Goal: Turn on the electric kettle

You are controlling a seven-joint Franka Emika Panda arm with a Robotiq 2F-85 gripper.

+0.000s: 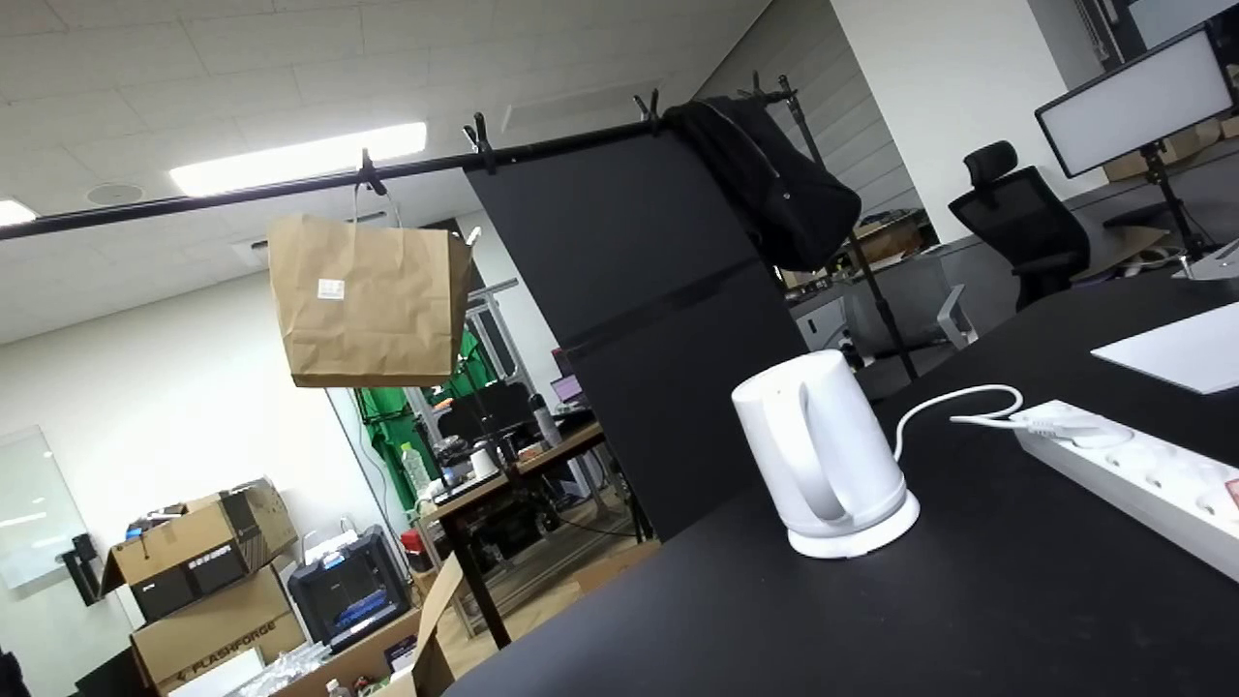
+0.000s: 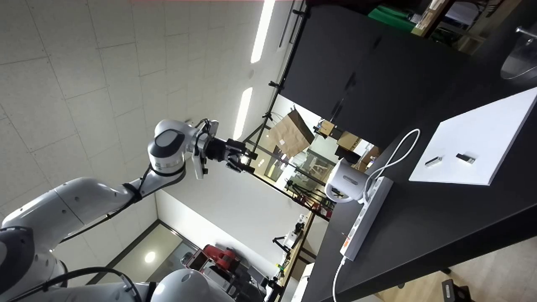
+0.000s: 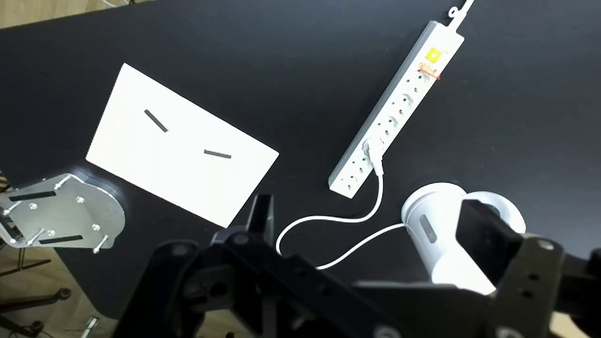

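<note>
Kettle (image 3: pixel 439 234) at lower right of my wrist view, standing on the table (image 3: pixel 516 117). My end effector (image 3: pixel 368 211): jaws apart, holding nothing. Expect stiff, slick plastic, light unless filled (fill unseen). For steadying, I'd pinch the handle (image 1: pixel 801 450) across its width.

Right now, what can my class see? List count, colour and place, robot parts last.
Table: 1, black, foreground
Electric kettle: 1, white, upright on table
Power strip: 1, white, on table
Kettle cord: 1, white, plugged into power strip
Board: 1, white, on table
Bars or slots: 2, dark, on board
Bolted plate: 1, greyish, at table edge
Rail: 1, black, behind table
Paper bag: 1, brown, hanging from rail
Backdrop: 1, black, hanging from rail
Jacket or bag: 1, black, on rail
Cardboard boxes: several, brown, background
Other clutter: uncounted, mixed colours, background
Robot arm: 1, white, raised above table
Jaws: 1 pair, black, open, above table
</note>
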